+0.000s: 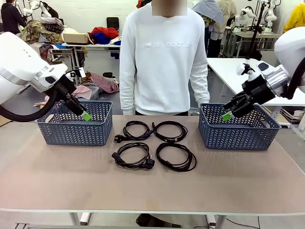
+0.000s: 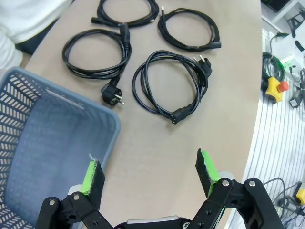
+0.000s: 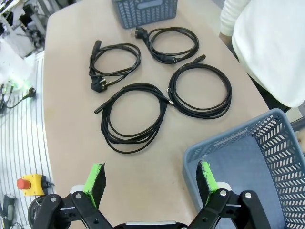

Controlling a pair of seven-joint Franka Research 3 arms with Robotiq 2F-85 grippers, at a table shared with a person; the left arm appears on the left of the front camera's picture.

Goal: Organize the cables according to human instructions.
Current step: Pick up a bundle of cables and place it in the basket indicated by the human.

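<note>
Surface (image 1: 248,186): four coiled cables (image 1: 149,163) laid centrally between two blue baskets (image 1: 76,133). Left end effector (image 2: 148,162) and right end effector (image 3: 150,167) held wide, nothing gripped.

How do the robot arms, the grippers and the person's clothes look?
The left arm and right arm are white and rounded, with thick black hoses. The left gripper and right gripper are black with green pads. The person wears a white long-sleeved sweatshirt.
</note>
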